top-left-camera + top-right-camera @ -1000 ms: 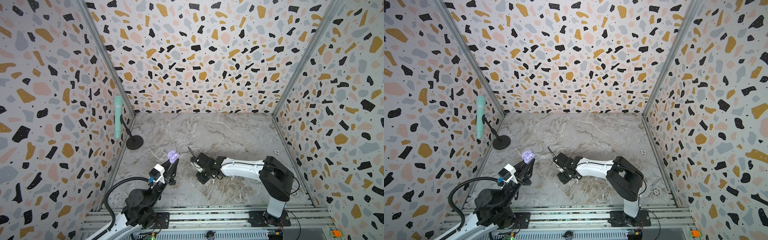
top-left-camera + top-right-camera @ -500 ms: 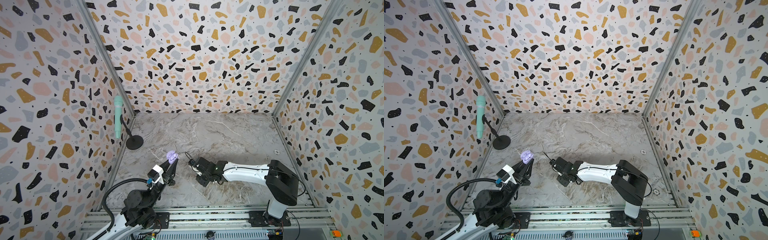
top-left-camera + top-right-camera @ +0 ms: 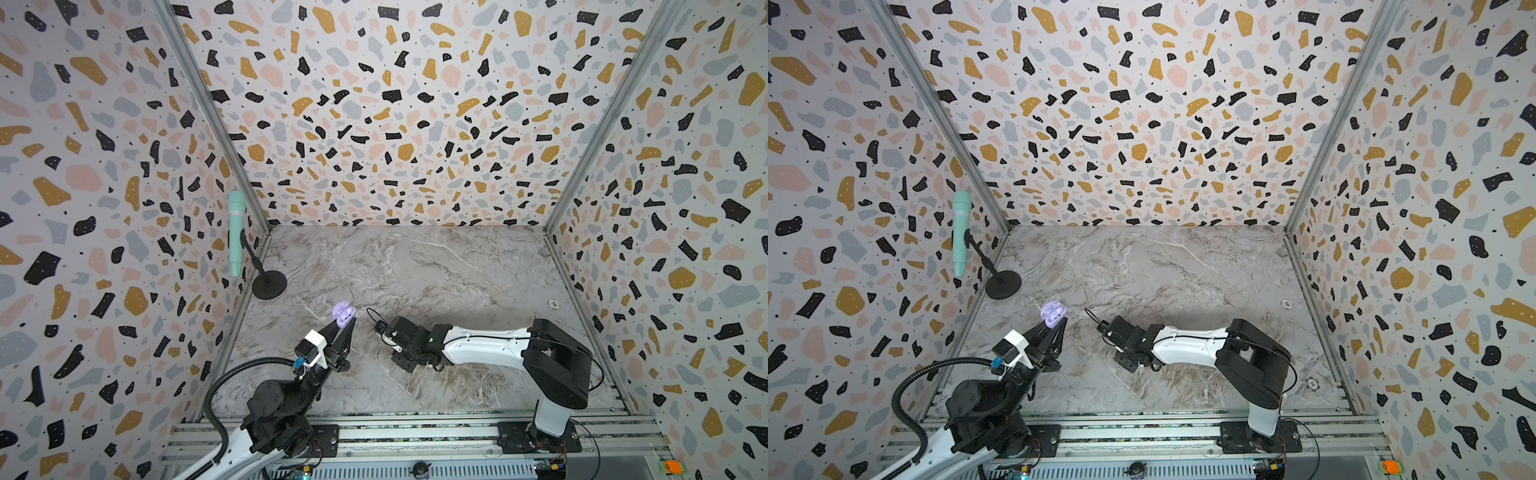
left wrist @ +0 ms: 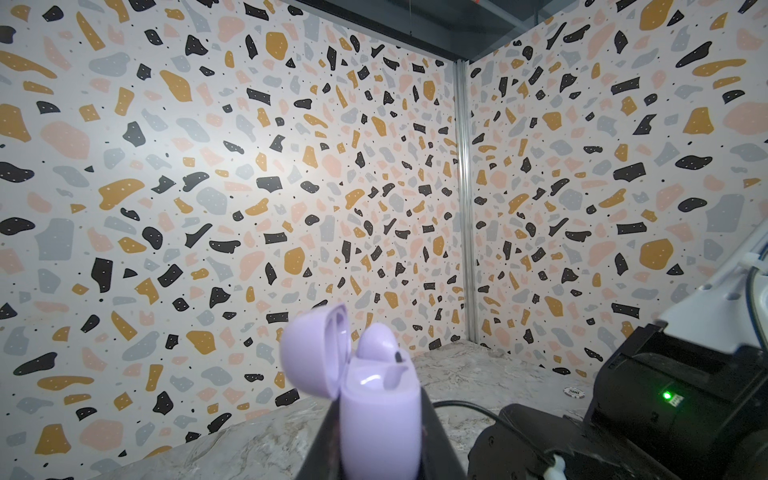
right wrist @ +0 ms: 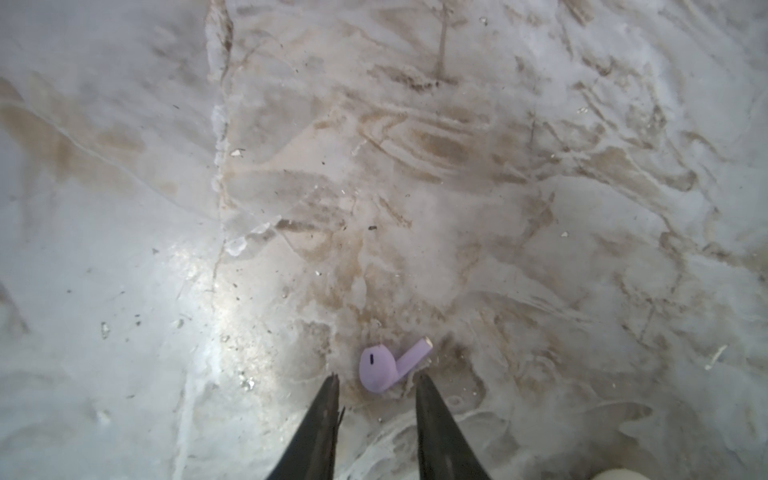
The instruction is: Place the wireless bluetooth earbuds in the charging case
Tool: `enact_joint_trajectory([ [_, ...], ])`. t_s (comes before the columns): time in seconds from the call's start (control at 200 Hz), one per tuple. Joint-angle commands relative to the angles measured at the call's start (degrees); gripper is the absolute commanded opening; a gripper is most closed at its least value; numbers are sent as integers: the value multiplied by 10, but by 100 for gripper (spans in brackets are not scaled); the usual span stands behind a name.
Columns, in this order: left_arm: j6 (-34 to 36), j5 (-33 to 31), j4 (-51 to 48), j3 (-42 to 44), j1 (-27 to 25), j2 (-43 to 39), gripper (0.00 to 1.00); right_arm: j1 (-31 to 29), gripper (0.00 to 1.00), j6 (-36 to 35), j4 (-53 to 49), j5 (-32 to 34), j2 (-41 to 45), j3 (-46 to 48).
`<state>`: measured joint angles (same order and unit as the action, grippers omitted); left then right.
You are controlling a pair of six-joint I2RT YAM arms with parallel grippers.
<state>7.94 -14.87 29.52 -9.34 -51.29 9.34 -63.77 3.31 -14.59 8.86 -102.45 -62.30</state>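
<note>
Our right tool (image 5: 377,384) hangs open, the loose earbud (image 5: 380,370) lying on the table (image 5: 498,208) just ahead of its tips. Our left tool (image 3: 343,326) grips the case (image 4: 376,419), lid up, with a seated earbud (image 4: 376,343) inside. We judge pickup is in hand. Next we should lower and close gently on the bud.

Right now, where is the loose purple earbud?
In the right wrist view, the loose purple earbud lies on the marble table, just ahead of the open right tool.

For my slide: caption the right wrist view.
Open right gripper just short of a lavender earbud lying on the marble tabletop.
</note>
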Motion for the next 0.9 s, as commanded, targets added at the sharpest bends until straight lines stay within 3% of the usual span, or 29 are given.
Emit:
enact_joint_trajectory([
  [0.0,5,2,17,6,-4,-6,0,-3,32,-13,3,-1,-2,3],
  [0.891,5,6,18,7,-4,-3,0,-3,25,-11,-13,32,-51,-10],
])
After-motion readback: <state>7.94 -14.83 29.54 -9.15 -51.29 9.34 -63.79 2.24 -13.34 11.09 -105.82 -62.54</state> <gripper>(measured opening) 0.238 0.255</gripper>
